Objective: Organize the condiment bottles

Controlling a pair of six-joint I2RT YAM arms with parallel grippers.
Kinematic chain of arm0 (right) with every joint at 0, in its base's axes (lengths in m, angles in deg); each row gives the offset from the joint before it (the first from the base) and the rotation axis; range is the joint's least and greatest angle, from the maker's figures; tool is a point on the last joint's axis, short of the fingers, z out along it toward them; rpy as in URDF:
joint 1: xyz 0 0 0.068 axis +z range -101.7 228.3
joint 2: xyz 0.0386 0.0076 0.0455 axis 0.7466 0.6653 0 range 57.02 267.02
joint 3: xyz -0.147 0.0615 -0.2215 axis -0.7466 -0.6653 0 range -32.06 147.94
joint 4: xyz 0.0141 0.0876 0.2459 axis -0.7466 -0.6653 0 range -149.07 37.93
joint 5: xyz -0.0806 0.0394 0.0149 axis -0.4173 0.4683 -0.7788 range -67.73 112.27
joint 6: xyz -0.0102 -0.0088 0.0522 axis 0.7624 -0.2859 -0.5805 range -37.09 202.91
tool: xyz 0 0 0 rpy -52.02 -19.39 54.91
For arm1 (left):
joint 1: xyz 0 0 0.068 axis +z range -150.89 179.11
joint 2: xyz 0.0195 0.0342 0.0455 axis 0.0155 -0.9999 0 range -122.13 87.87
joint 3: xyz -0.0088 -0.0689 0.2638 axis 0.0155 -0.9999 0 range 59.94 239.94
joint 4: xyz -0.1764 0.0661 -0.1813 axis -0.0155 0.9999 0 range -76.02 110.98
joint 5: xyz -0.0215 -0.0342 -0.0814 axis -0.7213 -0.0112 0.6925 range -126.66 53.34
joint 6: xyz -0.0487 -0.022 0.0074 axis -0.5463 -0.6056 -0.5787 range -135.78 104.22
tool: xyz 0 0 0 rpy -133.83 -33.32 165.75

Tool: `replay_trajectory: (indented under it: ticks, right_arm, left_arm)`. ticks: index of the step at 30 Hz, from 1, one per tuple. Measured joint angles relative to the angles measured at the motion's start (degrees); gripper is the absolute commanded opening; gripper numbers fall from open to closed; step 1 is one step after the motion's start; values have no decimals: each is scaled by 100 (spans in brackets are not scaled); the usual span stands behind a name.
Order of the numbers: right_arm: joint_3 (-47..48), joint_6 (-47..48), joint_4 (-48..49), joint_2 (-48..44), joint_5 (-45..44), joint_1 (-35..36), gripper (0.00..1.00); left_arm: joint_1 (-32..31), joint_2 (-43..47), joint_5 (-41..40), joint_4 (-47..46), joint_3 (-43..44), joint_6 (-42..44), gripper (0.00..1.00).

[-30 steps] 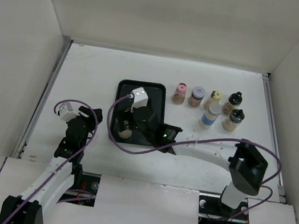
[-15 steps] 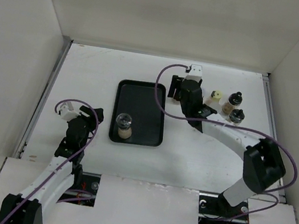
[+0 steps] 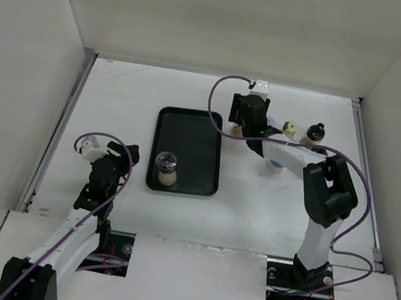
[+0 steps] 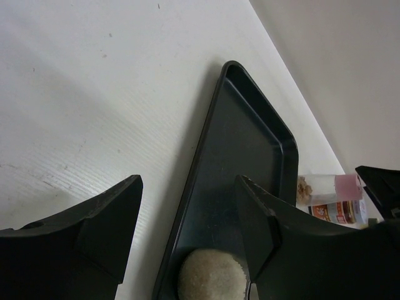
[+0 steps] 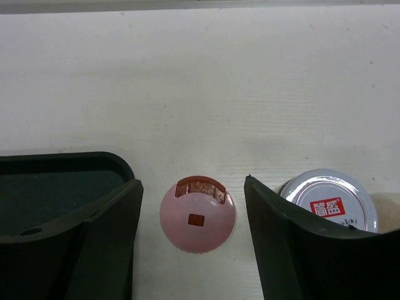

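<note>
Seen from above, the black tray (image 3: 211,132) lies mid-way across the table (image 3: 117,96). One condiment bottle (image 3: 167,168) stands in its near-left part, presumably the start of the gathered set. The right gripper (image 3: 247,114) hangs over the left end of the loose row beyond the tray's far-right corner. Its arm covers part of that row, so I count only three for certain: a pale-yellow-capped bottle (image 3: 291,127), a black-capped bottle (image 3: 315,131) and a white bottle (image 3: 277,163) half under the arm; more may sit beneath. The left gripper (image 3: 120,155) waits at the left, well apart from the row, likely to keep clear. In the left wrist view its fingers are spread with nothing between them, facing along the tray toward the pink-capped bottle (image 4: 331,190) past the far rim. In the right wrist view the jaws are parted and empty. They straddle that pink cap from above, just beside the tray corner, which I judge a line-up for a grasp. One silver-lidded bottle (image 5: 331,209) stands beside the right finger.
</note>
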Motion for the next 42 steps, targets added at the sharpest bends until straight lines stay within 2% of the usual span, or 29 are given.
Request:
replay_trajectory:
  ticks: [6, 10, 13, 20, 28, 35, 42]
  right_arm:
    - [37, -105, -52, 181, 175, -66, 70]
    - [37, -138, -142, 181, 197, -68, 49]
    - [31, -160, -129, 179, 195, -68, 41]
    - [-343, -48, -136, -393, 125, 197, 40]
    - [-874, 9, 181, -1408, 87, 1478, 40]
    - [-1318, -227, 168, -1296, 109, 2496, 40]
    - [-1329, -439, 146, -1051, 83, 3099, 42]
  left_arm:
    - [9, -35, 22, -61, 0, 0, 59]
    - [11, -74, 42, -90, 0, 0, 59]
    - [9, -76, 52, -101, 0, 0, 59]
    - [15, -81, 96, -111, 0, 0, 59]
    - [31, -105, 122, -140, 0, -2, 59]
    - [44, -133, 136, -181, -2, -2, 59]
    - [55, -155, 155, -195, -2, -2, 59]
